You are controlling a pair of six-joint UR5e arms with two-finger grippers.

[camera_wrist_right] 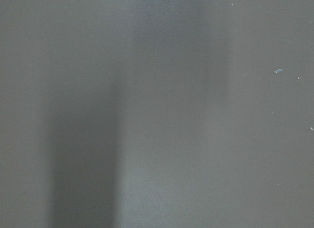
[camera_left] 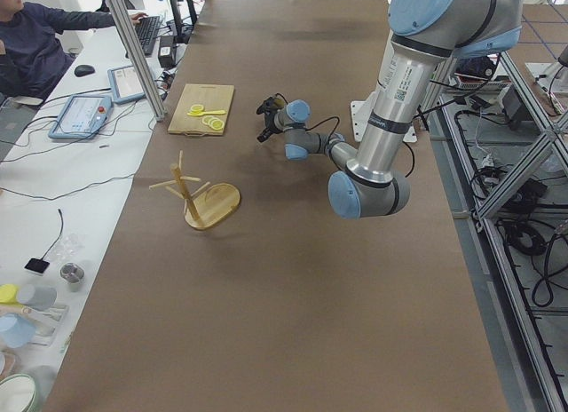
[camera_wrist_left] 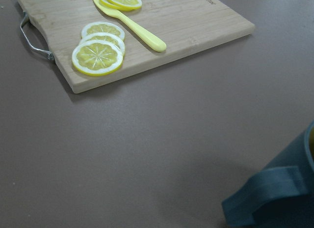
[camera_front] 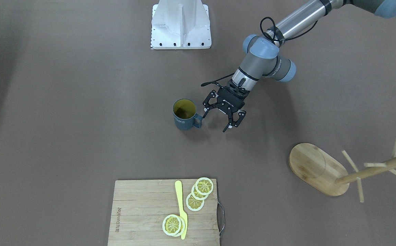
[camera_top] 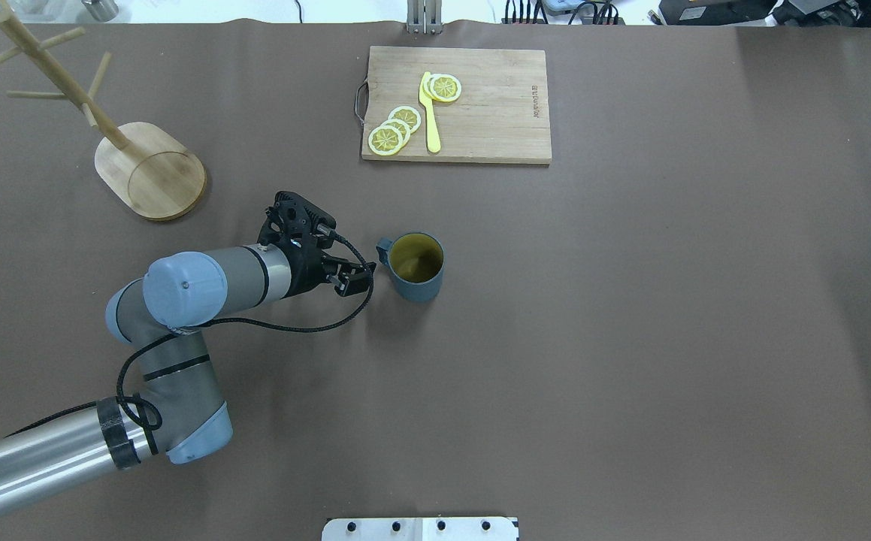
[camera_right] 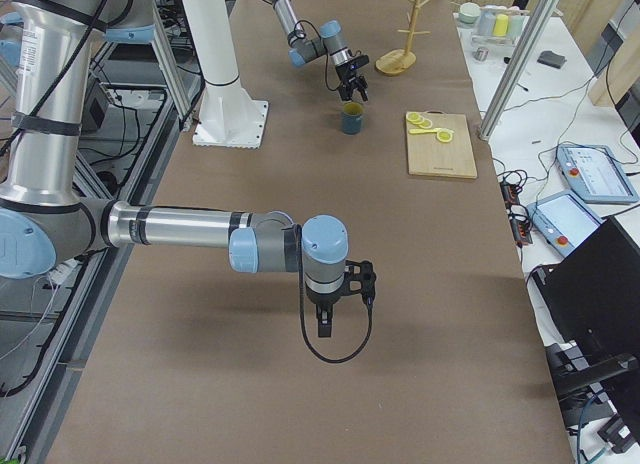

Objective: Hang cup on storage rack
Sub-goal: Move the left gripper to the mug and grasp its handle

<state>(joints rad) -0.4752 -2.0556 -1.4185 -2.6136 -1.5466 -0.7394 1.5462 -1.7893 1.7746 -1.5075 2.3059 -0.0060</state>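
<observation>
Cutting board (camera_top: 495, 113) with lemon slices (camera_top: 394, 131) sits past the cup (camera_top: 416, 267); left gripper (camera_front: 215, 123) gapes wide just beside its handle; right gripper (camera_right: 323, 329), wide open.

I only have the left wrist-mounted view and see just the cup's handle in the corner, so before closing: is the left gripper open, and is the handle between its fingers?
Observer: The left gripper is open; one finger is close beside the handle of the cup, not around it.
Operator: Where's the storage rack?
Observer: The storage rack stands upright farther forward, to the robot's left of the gripper, pegs bare.
Operator: Is the right arm nearby?
Observer: No; the right gripper hangs far from the cup, toward the robot's right.
</observation>
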